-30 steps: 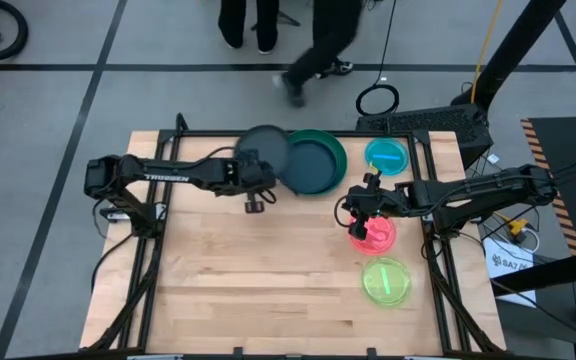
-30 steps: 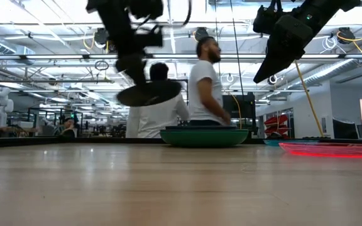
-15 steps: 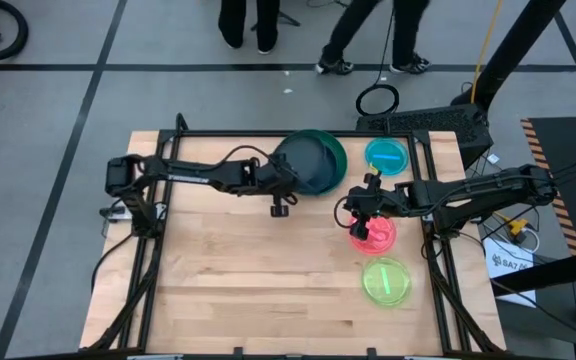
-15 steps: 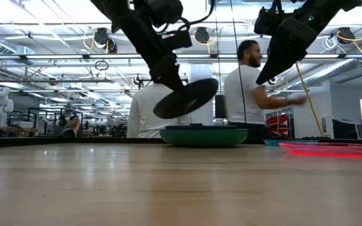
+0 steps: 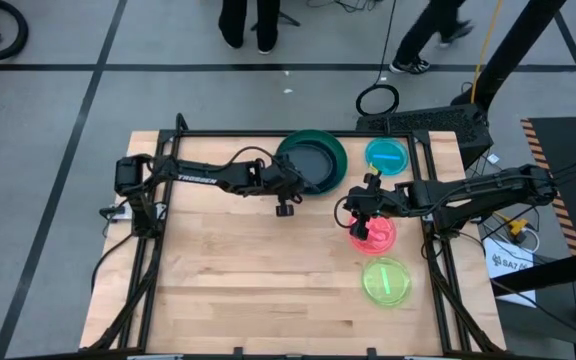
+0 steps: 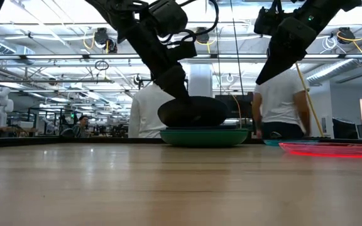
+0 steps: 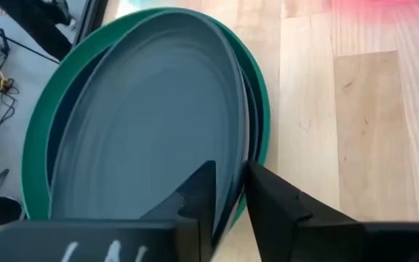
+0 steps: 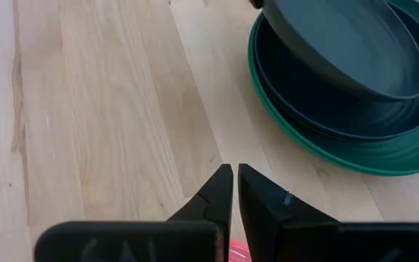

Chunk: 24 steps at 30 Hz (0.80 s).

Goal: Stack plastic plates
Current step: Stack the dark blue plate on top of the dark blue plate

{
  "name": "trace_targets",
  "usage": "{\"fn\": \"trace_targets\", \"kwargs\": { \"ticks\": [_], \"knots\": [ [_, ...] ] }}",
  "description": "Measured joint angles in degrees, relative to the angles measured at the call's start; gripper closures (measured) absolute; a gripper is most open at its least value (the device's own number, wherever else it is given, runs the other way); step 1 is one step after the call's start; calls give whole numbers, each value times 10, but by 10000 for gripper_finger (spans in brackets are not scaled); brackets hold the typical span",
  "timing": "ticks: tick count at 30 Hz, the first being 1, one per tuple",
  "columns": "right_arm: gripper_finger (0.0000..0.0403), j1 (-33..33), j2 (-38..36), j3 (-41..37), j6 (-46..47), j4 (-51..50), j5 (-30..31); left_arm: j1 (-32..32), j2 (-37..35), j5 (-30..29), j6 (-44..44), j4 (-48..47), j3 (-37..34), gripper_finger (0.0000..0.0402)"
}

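A dark grey plate [image 5: 313, 163] hangs in my left gripper [image 5: 292, 180] just over a stack at the table's far edge. That stack is a large green plate [image 5: 340, 150] with a dark plate [image 8: 318, 102] nested in it. In the low view the grey plate [image 6: 193, 112] sits low over the green plate [image 6: 203, 137]; whether they touch I cannot tell. My right gripper [image 5: 365, 213] is shut and hovers above the pink plate [image 5: 378, 236]. A blue plate [image 5: 386, 155] and a lime plate [image 5: 386, 282] lie flat on the table's right side. My left gripper [image 7: 228, 175] pinches the grey plate's rim [image 7: 233, 164] on the side nearest the arm, one finger [image 7: 198, 193] over the plate's inner face and the other [image 7: 275, 204] outside the rim. The fingers come from the table's left, slanting down. The plate is slightly tilted over the stack.
People walk and stand beyond the far edge of the table. A black frame rail runs along the far edge behind the stack. Bare wood spreads over the middle and near part of the table [image 5: 248, 280].
My left gripper has carried the grey plate toward the table's right and downward. The plate was to the left of the green stack, then tilted steeply above its edge. It is now still tilted, low over the stack.
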Motion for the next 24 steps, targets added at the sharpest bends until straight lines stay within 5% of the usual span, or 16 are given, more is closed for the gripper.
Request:
{"fn": "trace_targets", "kwargs": {
  "ticks": [14,24],
  "knots": [
    [385,0,0,0,0,2,0,-2,-10,2,-45,-20,0,316],
    [385,0,0,0,0,27,1,14,-10,70,-67,8,0,316]
  ]
}}
